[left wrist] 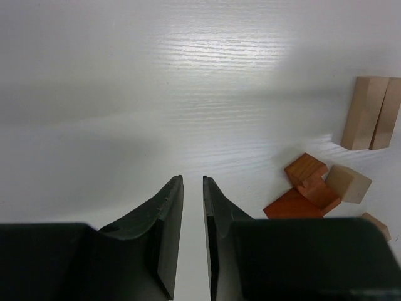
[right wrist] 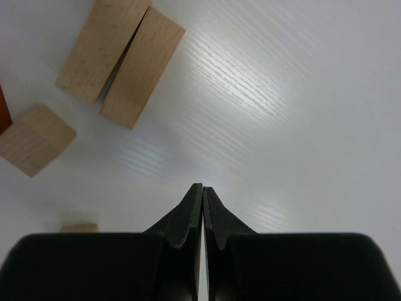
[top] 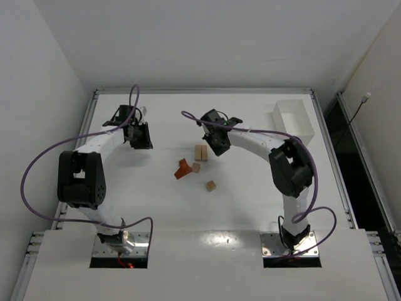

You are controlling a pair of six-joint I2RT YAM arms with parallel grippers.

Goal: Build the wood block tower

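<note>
The wood blocks lie loose on the white table, and no tower is in view. Two pale tan bars point(top: 200, 152) lie side by side. Just in front of them are reddish-brown pieces point(top: 182, 168) and a tan cube point(top: 196, 167), with another tan cube point(top: 211, 185) nearer. My left gripper point(top: 141, 137) is well to their left, shut with only a thin slit and nothing in it point(left wrist: 192, 179). From the left wrist the bars point(left wrist: 371, 113) and reddish pieces point(left wrist: 307, 188) show at the right. My right gripper point(top: 216, 143) sits just right of the bars point(right wrist: 119, 59), shut and empty point(right wrist: 202, 187).
A white rectangular tray point(top: 293, 119) stands at the back right of the table. Purple cables loop from both arms. The raised table frame runs along the far and side edges.
</note>
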